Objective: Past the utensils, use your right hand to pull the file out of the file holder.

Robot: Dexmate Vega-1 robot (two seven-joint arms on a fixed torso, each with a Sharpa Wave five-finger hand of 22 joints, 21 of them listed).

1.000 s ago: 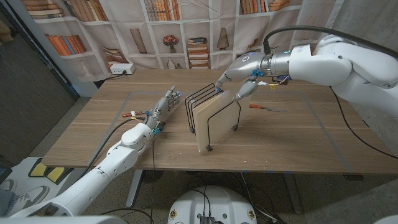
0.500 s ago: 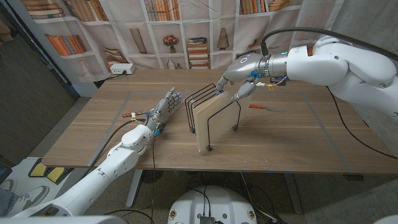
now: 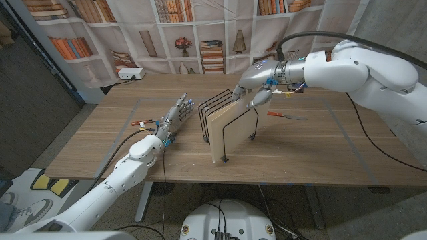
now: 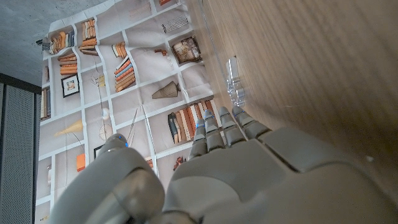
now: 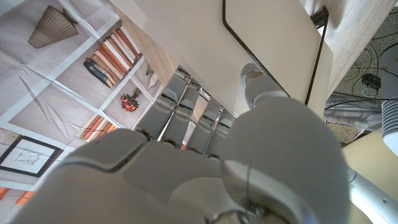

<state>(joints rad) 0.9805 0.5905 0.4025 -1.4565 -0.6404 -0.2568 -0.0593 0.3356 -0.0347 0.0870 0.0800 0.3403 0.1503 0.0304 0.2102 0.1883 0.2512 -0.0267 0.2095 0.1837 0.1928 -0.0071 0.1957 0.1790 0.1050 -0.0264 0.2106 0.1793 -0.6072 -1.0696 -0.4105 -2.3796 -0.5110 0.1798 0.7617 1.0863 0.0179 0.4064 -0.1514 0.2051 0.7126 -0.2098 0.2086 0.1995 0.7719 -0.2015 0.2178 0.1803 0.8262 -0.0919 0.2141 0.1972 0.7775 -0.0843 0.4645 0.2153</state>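
A beige file [image 3: 230,130] stands upright in the black wire file holder [image 3: 212,105] at the middle of the table. My right hand [image 3: 257,83] is at the file's far top corner. In the right wrist view the thumb [image 5: 258,84] lies on the near face of the file [image 5: 249,31] and the other fingers reach behind its edge, pinching it. My left hand [image 3: 173,119] waits to the left of the holder, a little apart from it, fingers straight and holding nothing.
A red-handled knife [image 3: 283,115] lies on the table to the right of the holder. A small red-tipped tool [image 3: 138,123] lies left of my left hand. A white box [image 3: 130,73] sits at the table's far left edge.
My right hand has stayed nearly in place and its fingers have closed in on the file's far top corner. The file, the holder and my left hand have stayed put.
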